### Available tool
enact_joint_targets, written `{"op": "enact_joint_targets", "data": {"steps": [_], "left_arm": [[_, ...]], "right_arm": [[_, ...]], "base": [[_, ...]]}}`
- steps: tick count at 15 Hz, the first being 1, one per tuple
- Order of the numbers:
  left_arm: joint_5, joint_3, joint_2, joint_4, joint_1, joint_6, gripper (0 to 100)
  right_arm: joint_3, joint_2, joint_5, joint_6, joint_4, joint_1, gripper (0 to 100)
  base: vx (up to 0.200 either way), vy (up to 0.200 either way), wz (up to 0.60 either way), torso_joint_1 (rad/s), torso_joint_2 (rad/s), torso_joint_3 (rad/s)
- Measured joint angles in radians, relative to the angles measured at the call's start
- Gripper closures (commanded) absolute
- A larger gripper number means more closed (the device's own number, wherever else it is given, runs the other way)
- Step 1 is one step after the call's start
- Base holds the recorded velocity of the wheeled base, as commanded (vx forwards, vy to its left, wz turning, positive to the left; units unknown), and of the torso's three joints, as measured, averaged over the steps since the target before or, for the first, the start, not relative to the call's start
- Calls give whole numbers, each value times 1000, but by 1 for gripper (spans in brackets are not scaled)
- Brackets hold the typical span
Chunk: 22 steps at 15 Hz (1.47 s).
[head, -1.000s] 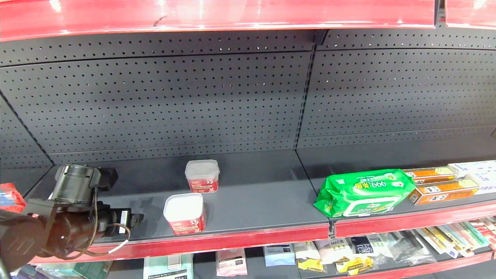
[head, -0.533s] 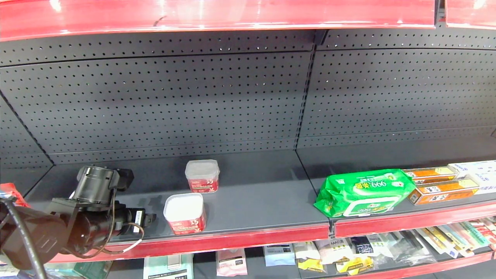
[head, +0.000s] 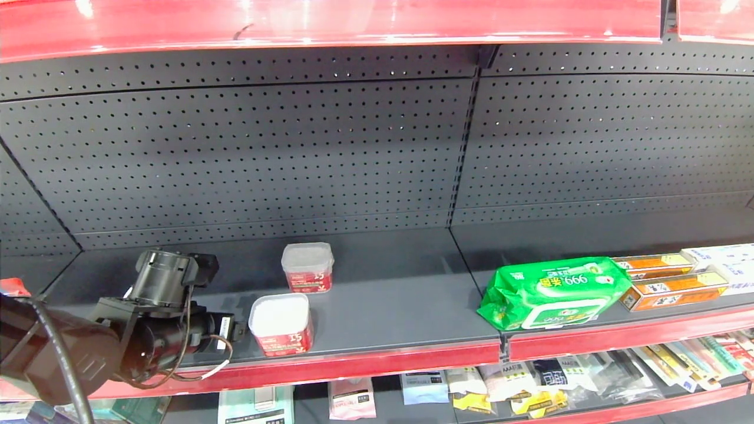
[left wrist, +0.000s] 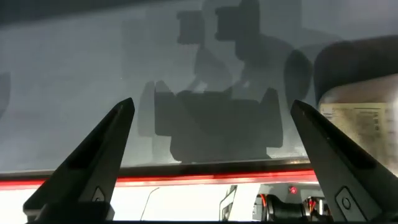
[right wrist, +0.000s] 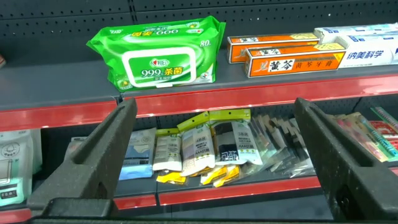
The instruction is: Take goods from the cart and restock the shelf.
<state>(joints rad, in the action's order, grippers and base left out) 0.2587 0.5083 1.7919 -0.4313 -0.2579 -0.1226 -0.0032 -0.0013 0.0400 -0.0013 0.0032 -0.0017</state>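
Observation:
Two red tubs with white lids stand on the grey shelf (head: 383, 300): a front tub (head: 280, 324) near the red edge and a back tub (head: 307, 267) behind it. My left arm (head: 153, 333) hangs over the shelf's front edge, just left of the front tub. My left gripper (left wrist: 212, 104) is open and empty above the shelf surface, with the front tub (left wrist: 357, 115) beside one finger. My right gripper (right wrist: 214, 104) is open and empty, facing the shelf front below the green wipes pack (right wrist: 158, 53).
A green wipes pack (head: 554, 290) and orange boxes (head: 668, 281) lie on the shelf's right section. White boxes (head: 721, 259) sit farther right. The lower shelf (right wrist: 205, 152) holds several hanging packets. A red upper shelf edge (head: 330, 23) runs overhead. Perforated back panel (head: 265, 153) behind.
My left arm has moved to the right along the shelf's front edge, closer to the front tub. The goods on the shelf have not moved.

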Motion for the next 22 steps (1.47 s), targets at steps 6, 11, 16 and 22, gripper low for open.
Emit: {"op": "enact_joint_targets", "data": {"steps": [6,11,16,22], "left_arm": [[0,16,21,-27,-27,3,0],[0,23,32,-40,-33,4,0],[1,24,42,-69,-33,5,0],[-14,-10,-5,-53,-1,150,0]], "right_arm": [[0,0,0,0,0,0,0],[0,0,0,0,0,0,0],[0,0,0,0,0,0,0],[0,0,0,0,0,0,0]], "base": [[0,0,0,0,0,0],[0,0,0,0,0,0],[0,0,0,0,0,0],[0,0,0,0,0,0]]}}
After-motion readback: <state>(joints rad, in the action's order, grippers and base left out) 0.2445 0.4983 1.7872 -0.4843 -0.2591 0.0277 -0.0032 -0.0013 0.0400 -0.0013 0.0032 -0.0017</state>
